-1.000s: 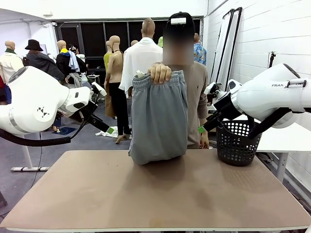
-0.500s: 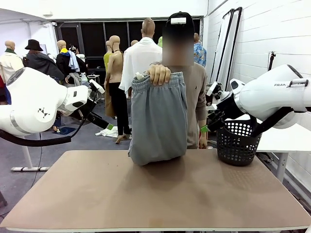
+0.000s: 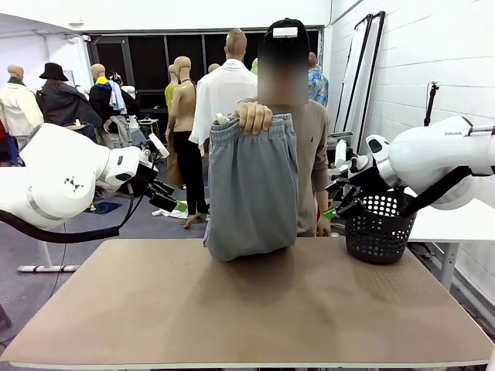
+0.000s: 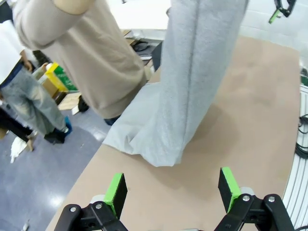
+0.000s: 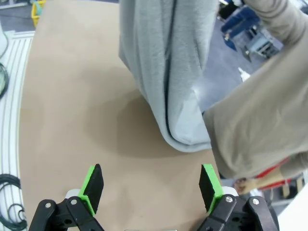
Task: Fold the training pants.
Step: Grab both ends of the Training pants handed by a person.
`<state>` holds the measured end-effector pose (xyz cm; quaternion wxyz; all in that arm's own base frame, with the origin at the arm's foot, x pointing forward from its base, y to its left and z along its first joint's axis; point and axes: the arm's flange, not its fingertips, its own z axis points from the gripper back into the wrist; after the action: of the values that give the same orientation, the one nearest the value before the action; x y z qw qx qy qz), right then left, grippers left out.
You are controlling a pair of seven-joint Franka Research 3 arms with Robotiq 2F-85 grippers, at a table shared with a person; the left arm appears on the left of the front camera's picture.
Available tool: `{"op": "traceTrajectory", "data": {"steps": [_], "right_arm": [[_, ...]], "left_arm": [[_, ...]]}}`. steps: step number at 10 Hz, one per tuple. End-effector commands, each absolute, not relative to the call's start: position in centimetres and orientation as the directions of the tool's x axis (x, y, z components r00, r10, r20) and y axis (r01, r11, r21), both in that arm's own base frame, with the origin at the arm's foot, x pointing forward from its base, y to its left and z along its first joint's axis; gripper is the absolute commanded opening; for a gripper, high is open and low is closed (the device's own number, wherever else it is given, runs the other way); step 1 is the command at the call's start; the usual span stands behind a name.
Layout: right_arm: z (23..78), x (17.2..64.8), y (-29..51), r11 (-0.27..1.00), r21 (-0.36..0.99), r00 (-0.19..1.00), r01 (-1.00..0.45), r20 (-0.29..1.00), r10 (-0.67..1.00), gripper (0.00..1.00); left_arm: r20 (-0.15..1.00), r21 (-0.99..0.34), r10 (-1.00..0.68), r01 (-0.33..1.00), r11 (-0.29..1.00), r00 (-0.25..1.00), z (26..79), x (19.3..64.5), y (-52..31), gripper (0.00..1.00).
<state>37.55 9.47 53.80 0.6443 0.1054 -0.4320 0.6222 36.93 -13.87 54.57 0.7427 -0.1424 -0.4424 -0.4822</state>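
The left arm [image 3: 54,182] is formed of rounded, glossy white shells; a small dark emblem is printed on one shell, and a black cable [image 3: 62,229] is looped well behind the fingers [image 4: 116,192]. The right arm [image 3: 441,154] is shaped alike, with grey lettering printed on its shell. Both pairs of black fingers are faced with bright green pads, and silver screws [image 4: 243,198] are set in the black linkages just behind them. A beige long-sleeved top [image 3: 313,154] and a black cap [image 3: 302,25] are worn by the person.

Training pants [image 3: 251,185] waistband partly under hand [image 3: 254,117]
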Motion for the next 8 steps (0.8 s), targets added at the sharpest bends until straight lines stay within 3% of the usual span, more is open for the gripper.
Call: {"op": "traceTrajectory", "data": {"steps": [1, 3, 8], "right_arm": [[53.2, 39.9, 9.2, 0.121, -0.393, -0.210, -0.912, 0.697, 0.685, 1.00], [53.3, 39.8, 9.9, 0.148, -0.379, -0.167, -0.913, 0.681, 0.714, 1.00], [53.4, 38.4, 9.3, 0.139, -0.401, -0.197, -0.906, 0.687, 0.699, 1.00]], "left_arm": [[0.800, 0.188, -0.591, 0.893, 0.410, 0.103, 52.4, 37.3, -11.9, 1.00], [0.763, 0.216, -0.634, 0.876, 0.431, 0.124, 52.5, 37.2, -11.8, 1.00], [0.790, 0.192, -0.601, 0.881, 0.433, 0.123, 53.2, 37.6, -12.8, 1.00]]}}
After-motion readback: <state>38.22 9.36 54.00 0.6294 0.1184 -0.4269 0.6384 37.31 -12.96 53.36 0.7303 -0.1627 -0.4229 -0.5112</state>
